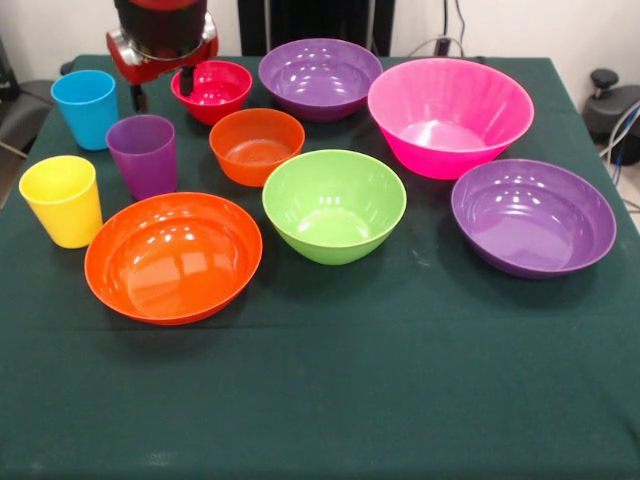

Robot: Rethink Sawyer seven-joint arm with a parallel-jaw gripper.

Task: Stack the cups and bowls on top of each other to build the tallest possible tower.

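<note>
Beside small red bowl (pixel 212 90) | pincer (pixel 162 95) apart, straddling nothing | nothing stacked

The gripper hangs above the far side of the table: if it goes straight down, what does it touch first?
Most likely the small red bowl: the gripper hangs at its left rim. One view leaves depth unclear, so it might land on the green tablecloth beside it.

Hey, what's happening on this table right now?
Nothing is stacked yet. A red and black robot arm's gripper hangs beside the small red plastic bowl, holding nothing visibly. Three plastic cups, including a yellow tumbler, and the other bowls, like the large pink plastic bowl, sit separately on the green tablecloth.
</note>
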